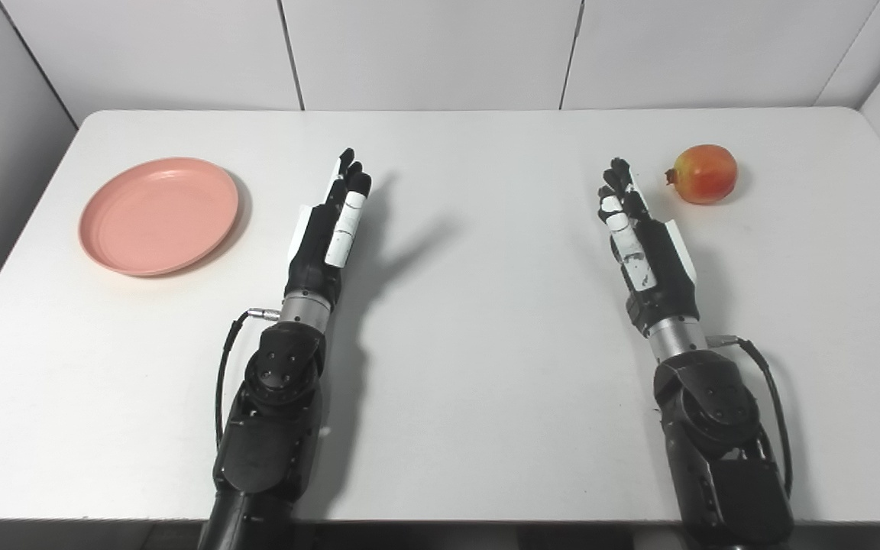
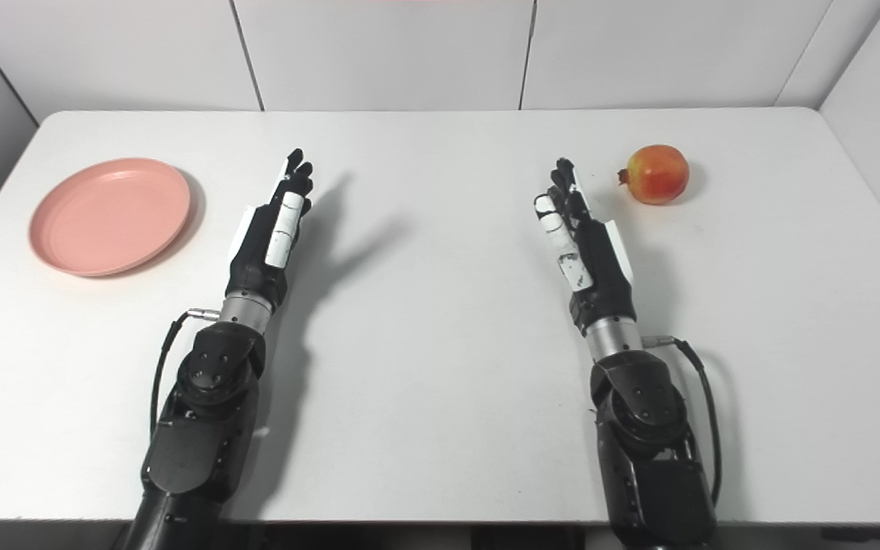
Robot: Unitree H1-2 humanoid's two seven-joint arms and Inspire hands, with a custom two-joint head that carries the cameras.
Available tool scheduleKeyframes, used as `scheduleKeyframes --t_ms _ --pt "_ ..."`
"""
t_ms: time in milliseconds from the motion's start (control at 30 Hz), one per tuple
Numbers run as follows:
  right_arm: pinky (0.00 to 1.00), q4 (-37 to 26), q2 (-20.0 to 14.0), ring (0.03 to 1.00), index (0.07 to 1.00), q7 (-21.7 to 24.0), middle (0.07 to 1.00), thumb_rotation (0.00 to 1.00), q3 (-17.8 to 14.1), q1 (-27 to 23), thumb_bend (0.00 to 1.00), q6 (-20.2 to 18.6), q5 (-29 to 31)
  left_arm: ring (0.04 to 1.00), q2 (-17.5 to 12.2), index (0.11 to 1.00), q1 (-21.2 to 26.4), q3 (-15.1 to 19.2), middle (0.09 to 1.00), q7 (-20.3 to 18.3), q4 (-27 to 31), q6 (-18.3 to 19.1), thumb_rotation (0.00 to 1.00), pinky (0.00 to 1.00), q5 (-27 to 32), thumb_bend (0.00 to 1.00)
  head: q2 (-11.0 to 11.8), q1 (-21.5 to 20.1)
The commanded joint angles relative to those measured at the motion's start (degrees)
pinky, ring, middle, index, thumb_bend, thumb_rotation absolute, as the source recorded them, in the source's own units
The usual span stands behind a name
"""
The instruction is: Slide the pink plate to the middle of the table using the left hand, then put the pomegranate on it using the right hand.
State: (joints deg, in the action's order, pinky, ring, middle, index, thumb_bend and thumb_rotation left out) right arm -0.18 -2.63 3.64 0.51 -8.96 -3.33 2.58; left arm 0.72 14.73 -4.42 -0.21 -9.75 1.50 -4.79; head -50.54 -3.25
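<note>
Two things are laid on the white table [image 1: 455,367], one toward each far corner, with the robot's arms stretched between them. At the far left, the pink plate [image 1: 159,215] is seen flat and empty, well short of the table's middle. Just to its right, though apart from it, the left hand [image 1: 329,233] is held edge-up above the tabletop, its fingers extended straight and close together, nothing gripped; a long shadow is cast to its right. Across a bare stretch of table, the right hand [image 1: 642,244] is posed the same way, fingers straight and pointing away from the robot, empty. Beyond its fingertips and slightly to the right, the pomegranate [image 1: 703,174] is resting on the table, near the hand but untouched.
</note>
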Motion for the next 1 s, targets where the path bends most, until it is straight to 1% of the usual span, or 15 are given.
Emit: scheduleKeyframes --t_ms 0,100,167,200,267,367,433,567,800,967 --pt "1.0 -0.79 0.32 1.0 1.0 -0.31 1.0 0.87 -0.48 -2.78 0.77 3.27 0.22 1.0 0.13 1.0 1.37 -0.27 1.0 -0.44 1.78 -2.03 1.0 1.0 0.13 0.8 -0.03 -0.03" --pt "1.0 -0.27 0.5 1.0 1.0 -0.53 1.0 0.87 -0.56 -3.12 0.78 3.7 0.17 1.0 -0.09 1.0 1.27 -0.38 1.0 -1.59 1.99 -1.39 1.0 1.0 1.08 0.81 0.19 0.0" --pt "1.0 -0.4 0.55 1.0 1.0 -0.6 1.0 0.87 -0.52 -3.11 0.78 3.51 -0.02 1.0 -0.12 1.0 0.87 -0.52 1.0 -1.41 2.54 -1.09 1.0 1.0 0.77 0.82 0.24 0.04" --pt "1.0 -0.46 0.47 1.0 1.0 -0.63 1.0 0.87 -0.44 -3.09 0.77 3.35 -0.27 1.0 0.24 1.0 0.46 -0.39 1.0 -0.9 3.01 -1.19 1.0 1.0 0.68 0.82 0.35 0.13" --pt "1.0 -0.47 0.41 1.0 1.0 -0.6 1.0 0.88 -0.36 -3.06 0.78 3.13 -0.5 1.0 1.02 1.0 -0.21 -0.13 1.0 0.0 3.73 -1.49 1.0 1.0 0.63 0.79 0.42 0.12" --pt "1.0 -0.56 0.5 1.0 1.0 -0.59 1.0 0.87 -0.36 -2.94 0.78 2.83 -0.51 1.0 1.87 1.0 -0.92 -0.04 1.0 1.12 4.4 -1.86 1.0 1.0 0.27 0.79 0.32 -0.17" --pt "1.0 -0.74 0.53 1.0 1.0 -0.66 1.0 0.87 -0.35 -2.8 0.79 2.51 -0.59 1.0 1.66 1.0 -0.82 -0.07 1.0 0.75 4.56 -1.35 1.0 1.0 0.63 0.79 0.19 -0.23" --pt "1.0 -0.57 0.47 1.0 1.0 -0.53 1.0 0.86 -0.44 -2.68 0.78 2.95 -0.39 1.0 0.57 1.0 -0.09 0.03 1.0 -1.27 4.78 0.73 1.0 1.0 1.91 0.82 -0.04 -0.08" --pt "1.0 -0.36 0.17 1.0 1.0 -0.27 1.0 0.86 -0.41 -2.65 0.78 2.67 -0.33 1.0 0.71 1.0 -0.03 -0.02 1.0 -1.05 5.61 2.08 1.0 1.0 1.67 0.81 0.02 -0.06" --pt "1.0 -0.48 -0.05 1.0 1.0 -0.16 1.0 0.87 -0.33 -2.56 0.78 2.32 -0.45 1.0 0.58 1.0 0.2 -0.16 1.0 -1.06 5.61 2.05 1.0 1.0 1.49 0.81 -0.09 -0.05"
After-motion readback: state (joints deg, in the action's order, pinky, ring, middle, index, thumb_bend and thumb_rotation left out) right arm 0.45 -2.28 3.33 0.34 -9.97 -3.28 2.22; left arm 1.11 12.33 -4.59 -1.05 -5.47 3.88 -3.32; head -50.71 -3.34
